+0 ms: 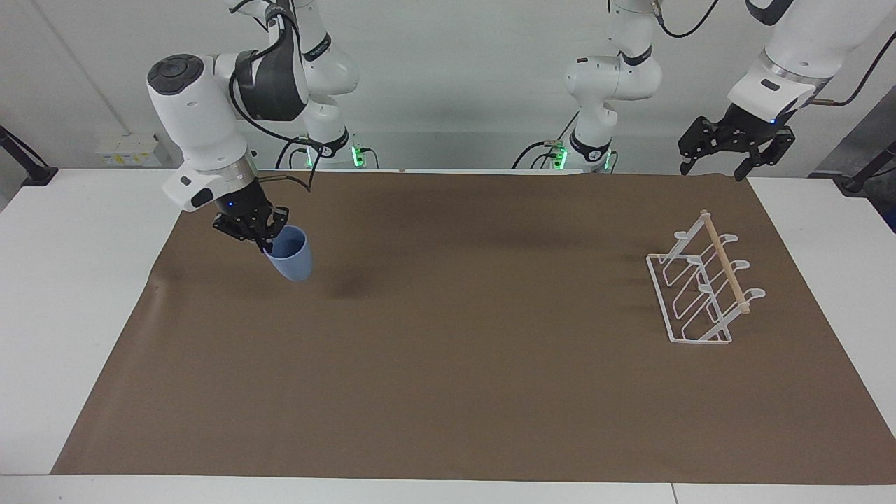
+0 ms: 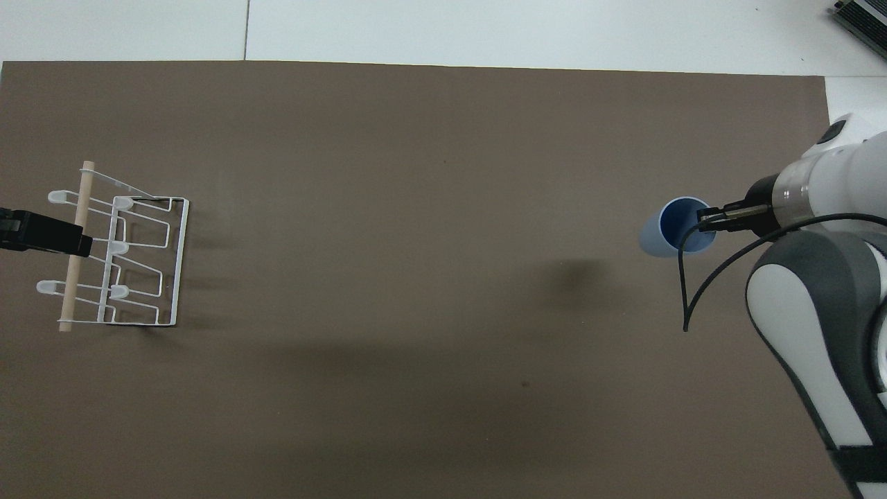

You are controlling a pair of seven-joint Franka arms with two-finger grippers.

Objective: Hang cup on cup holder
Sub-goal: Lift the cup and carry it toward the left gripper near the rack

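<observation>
The light blue cup (image 1: 290, 256) (image 2: 669, 227) hangs tilted in the air over the brown mat at the right arm's end, its shadow on the mat below. My right gripper (image 1: 264, 236) (image 2: 705, 220) is shut on the cup's rim. The white wire cup holder (image 1: 700, 290) (image 2: 121, 255) with its wooden dowel stands on the mat at the left arm's end. My left gripper (image 1: 735, 143) (image 2: 41, 234) waits open in the air over the mat's edge by the cup holder, holding nothing.
A brown mat (image 1: 448, 364) covers most of the white table (image 1: 63, 294). The right arm's black cable (image 2: 689, 291) hangs below the wrist.
</observation>
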